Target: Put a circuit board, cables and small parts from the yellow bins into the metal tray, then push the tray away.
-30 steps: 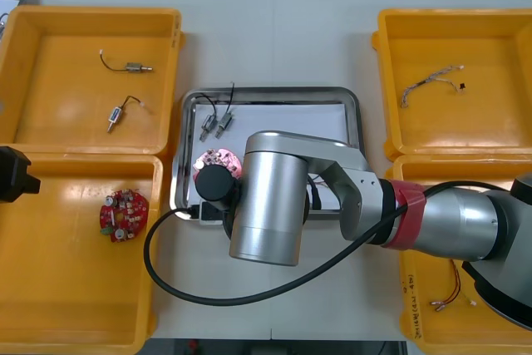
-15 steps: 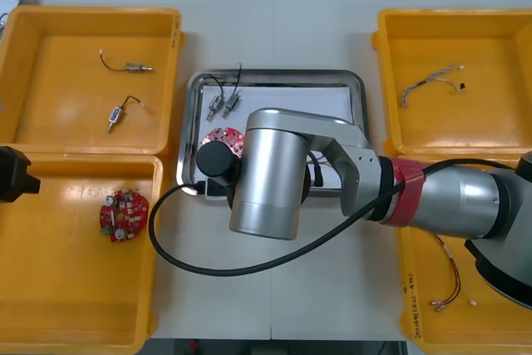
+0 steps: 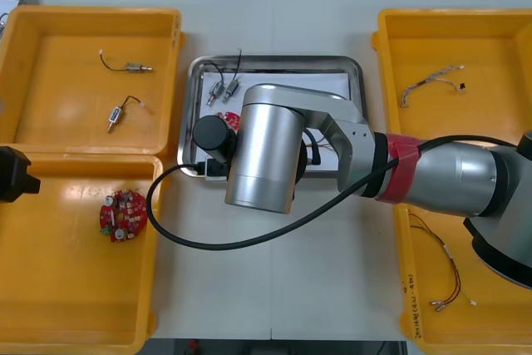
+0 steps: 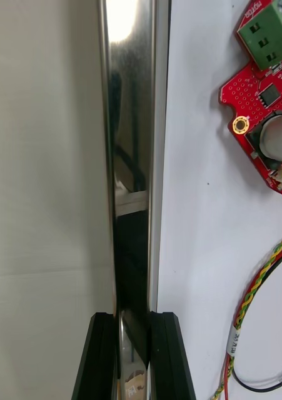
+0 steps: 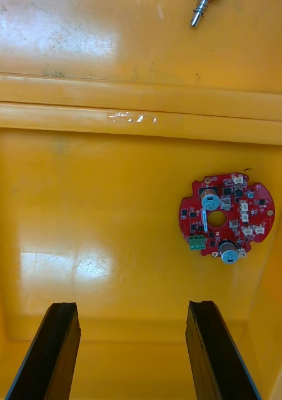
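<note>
Right jaws clamp the tray (image 4: 131, 156) by its rim, a board (image 4: 266, 106) and cable (image 4: 256, 297) lying inside; bare table (image 3: 274, 22) lies beyond its far edge; left jaws stand wide open over a bin (image 5: 84, 187) holding a second board (image 5: 226, 214).

Bright, even overhead light washes the table (image 3: 274, 22), leaving faint shadows. The rim of the metal tray (image 4: 129, 125) flares white well beyond the right gripper (image 4: 133, 320) and mirrors dark shapes nearer its fingers. Pale sheen patches spread across the floor of the near left yellow bin (image 5: 72, 262).
</note>
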Controlling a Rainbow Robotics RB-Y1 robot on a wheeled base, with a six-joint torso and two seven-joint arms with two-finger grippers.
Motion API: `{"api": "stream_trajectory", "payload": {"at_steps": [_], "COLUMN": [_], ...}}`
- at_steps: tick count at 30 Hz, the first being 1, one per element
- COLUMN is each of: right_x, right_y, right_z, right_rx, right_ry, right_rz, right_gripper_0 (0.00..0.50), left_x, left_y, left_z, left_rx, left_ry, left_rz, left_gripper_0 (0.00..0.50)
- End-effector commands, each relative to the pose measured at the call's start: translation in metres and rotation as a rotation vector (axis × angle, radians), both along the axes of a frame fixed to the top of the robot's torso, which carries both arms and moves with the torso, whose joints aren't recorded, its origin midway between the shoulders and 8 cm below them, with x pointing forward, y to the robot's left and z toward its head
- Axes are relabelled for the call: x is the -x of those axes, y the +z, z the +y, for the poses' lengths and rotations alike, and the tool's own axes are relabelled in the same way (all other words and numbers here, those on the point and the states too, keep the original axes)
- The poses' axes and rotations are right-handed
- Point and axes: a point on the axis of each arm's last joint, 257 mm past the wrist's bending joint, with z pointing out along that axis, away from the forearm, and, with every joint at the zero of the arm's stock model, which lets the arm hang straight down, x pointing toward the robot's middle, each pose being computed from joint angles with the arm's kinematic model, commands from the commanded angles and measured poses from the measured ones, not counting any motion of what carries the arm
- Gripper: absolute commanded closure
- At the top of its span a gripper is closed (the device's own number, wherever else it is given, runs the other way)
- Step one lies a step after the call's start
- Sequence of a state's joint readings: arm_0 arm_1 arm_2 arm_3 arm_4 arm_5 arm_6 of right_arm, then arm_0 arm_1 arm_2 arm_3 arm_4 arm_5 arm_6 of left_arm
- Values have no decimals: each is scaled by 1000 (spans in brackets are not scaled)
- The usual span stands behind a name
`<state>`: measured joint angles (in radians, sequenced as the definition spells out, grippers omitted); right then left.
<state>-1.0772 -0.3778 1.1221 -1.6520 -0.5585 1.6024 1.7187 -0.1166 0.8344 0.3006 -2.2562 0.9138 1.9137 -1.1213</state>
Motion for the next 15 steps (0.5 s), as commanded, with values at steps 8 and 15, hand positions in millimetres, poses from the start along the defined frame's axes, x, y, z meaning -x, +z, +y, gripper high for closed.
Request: {"api": "stream_trajectory", "payload": {"at_steps": [8, 15], "right_x": [-29, -38], "right_y": [32, 38], "right_z": [5, 7], "right_rx": [29, 28], "right_ry": [49, 55], "right_rz": [-60, -77], "right_gripper_0": [500, 500], "left_x": [4, 4], "left_y": [13, 13], "left_z": [14, 14], "left_rx": [-93, -93], "left_ry": [-90, -90], "left_rz": [-15, -15], "left_gripper_0": [0, 0]}}
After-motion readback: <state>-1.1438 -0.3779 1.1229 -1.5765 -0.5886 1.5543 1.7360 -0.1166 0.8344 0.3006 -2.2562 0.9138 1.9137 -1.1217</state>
